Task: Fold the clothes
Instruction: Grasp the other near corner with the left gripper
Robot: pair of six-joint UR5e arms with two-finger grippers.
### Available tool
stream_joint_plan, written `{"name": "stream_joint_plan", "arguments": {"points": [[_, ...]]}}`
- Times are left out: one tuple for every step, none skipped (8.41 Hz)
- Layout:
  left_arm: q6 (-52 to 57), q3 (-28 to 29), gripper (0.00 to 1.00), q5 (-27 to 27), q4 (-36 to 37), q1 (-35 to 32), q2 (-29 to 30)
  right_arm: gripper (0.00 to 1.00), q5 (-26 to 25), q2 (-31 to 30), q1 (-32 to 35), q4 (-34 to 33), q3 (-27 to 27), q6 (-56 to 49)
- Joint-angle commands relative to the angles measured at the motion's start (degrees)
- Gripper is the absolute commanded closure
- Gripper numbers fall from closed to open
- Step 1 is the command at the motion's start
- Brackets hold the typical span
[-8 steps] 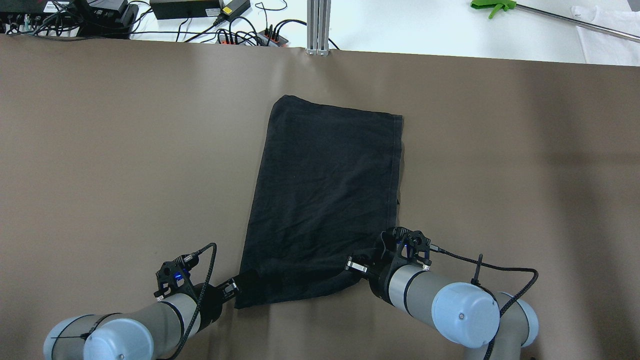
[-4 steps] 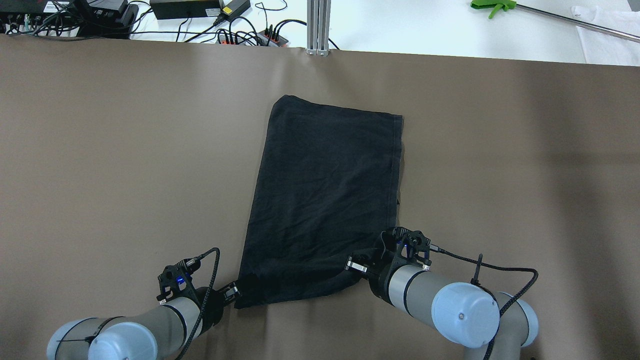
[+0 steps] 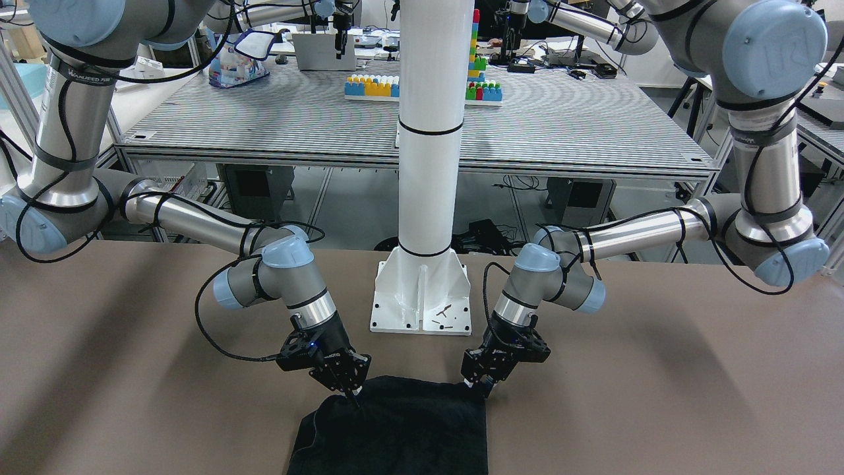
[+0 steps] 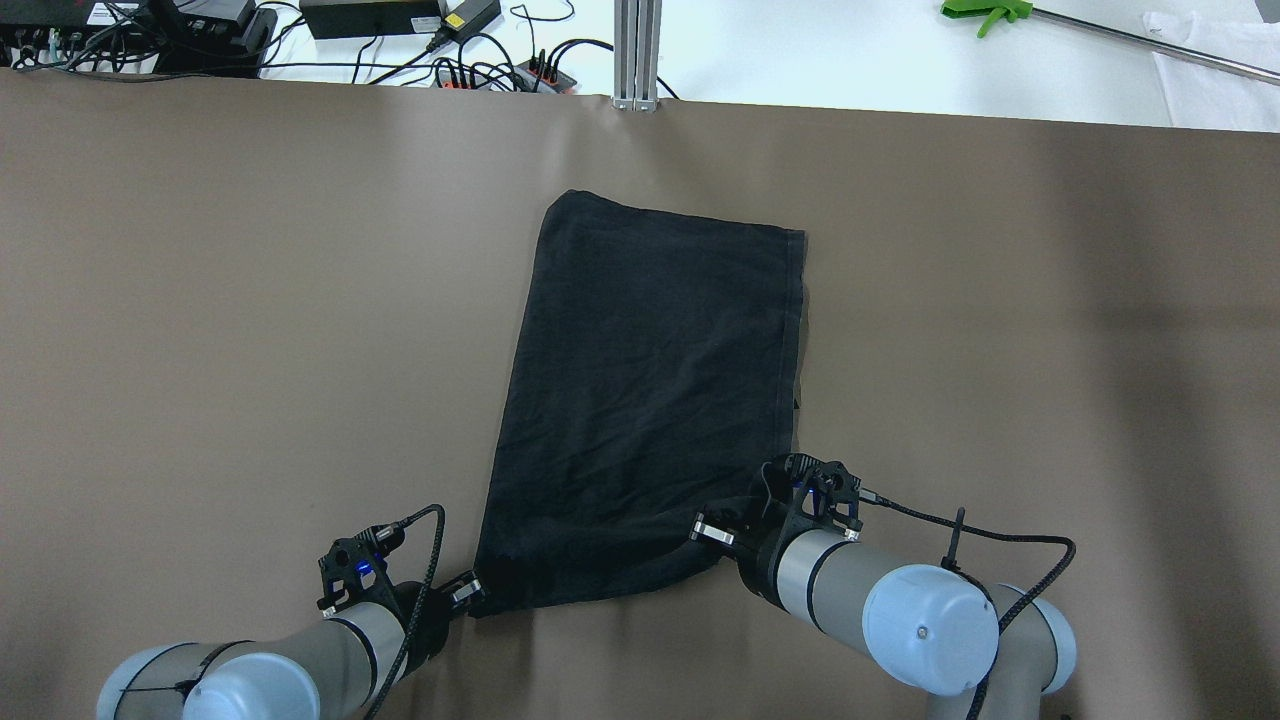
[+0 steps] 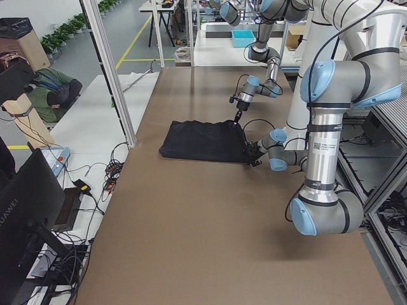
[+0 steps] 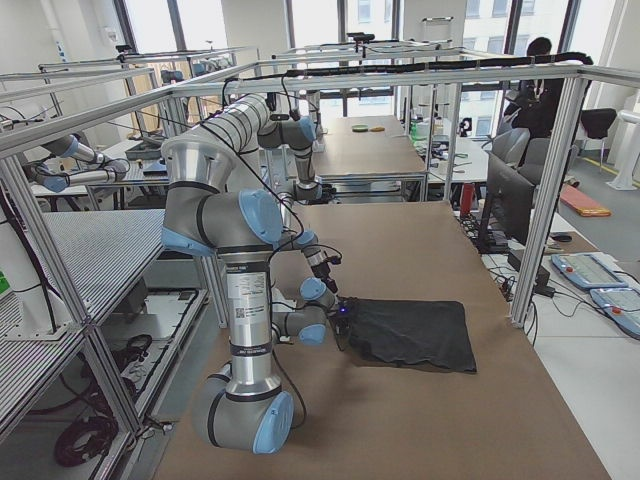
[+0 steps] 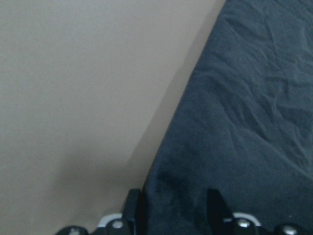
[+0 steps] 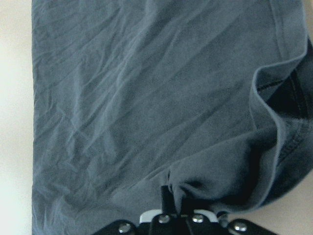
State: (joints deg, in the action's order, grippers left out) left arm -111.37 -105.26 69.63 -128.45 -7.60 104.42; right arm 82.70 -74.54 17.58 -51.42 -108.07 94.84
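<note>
Plainly, the clothes point(image 4: 650, 400) lie flat on the brown bench point(image 4: 250, 300), a black rectangle slightly askew, with both hands at the edge nearest the robot. The right hand point(image 4: 712, 530) is pinched together on a puckered tuck of fabric near its corner. The left hand point(image 4: 468, 592) sits at the other near corner with its fingers point(image 7: 133, 205) apart and cloth between them, not yet closed as far as I can judge. The main risk is an uneven lift: if the left hand closes on too little cloth, that corner could slip free and the fold would skew. The right hand's bite also looks small and bunched, so it may take only the top layer where the side hem point(image 8: 274, 122) has curled open over a darker layer. How many layers either hand has cannot be made out. The overhead view hides the fingertips behind the wrists, the front view cuts off most of the cloth, and the side views are too small to tell.
</note>
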Motion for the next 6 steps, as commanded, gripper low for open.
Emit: {"name": "stream_joint_plan", "arguments": {"points": [[-0.08,-0.12,1.00,-0.99,0.22,0.75,1.04,1.00,0.00,-0.16,0.00,0.09,-0.03,-0.01],[-0.08,-1.07,1.00,-0.64,0.13,0.57,1.31,1.00,0.09,-0.25,0.00,0.17,-0.03,-0.01],[0.27,-3.69,1.00,-0.29,0.21,0.40,0.79,1.00,0.09,-0.34,0.00,0.26,-0.20,-0.01],[1.40,-7.55,1.00,-0.20,0.39,0.22,-0.17,1.00,0.78,-0.95,0.00,0.26,-1.25,-0.01],[2.55,-12.11,1.00,3.11,2.13,-0.04,-0.71,1.00,4.62,-2.26,0.00,0.26,-3.52,0.08],[2.56,-15.90,1.00,4.62,6.41,-0.91,-0.54,1.00,9.27,-2.71,0.17,0.26,-5.29,0.17]]}}
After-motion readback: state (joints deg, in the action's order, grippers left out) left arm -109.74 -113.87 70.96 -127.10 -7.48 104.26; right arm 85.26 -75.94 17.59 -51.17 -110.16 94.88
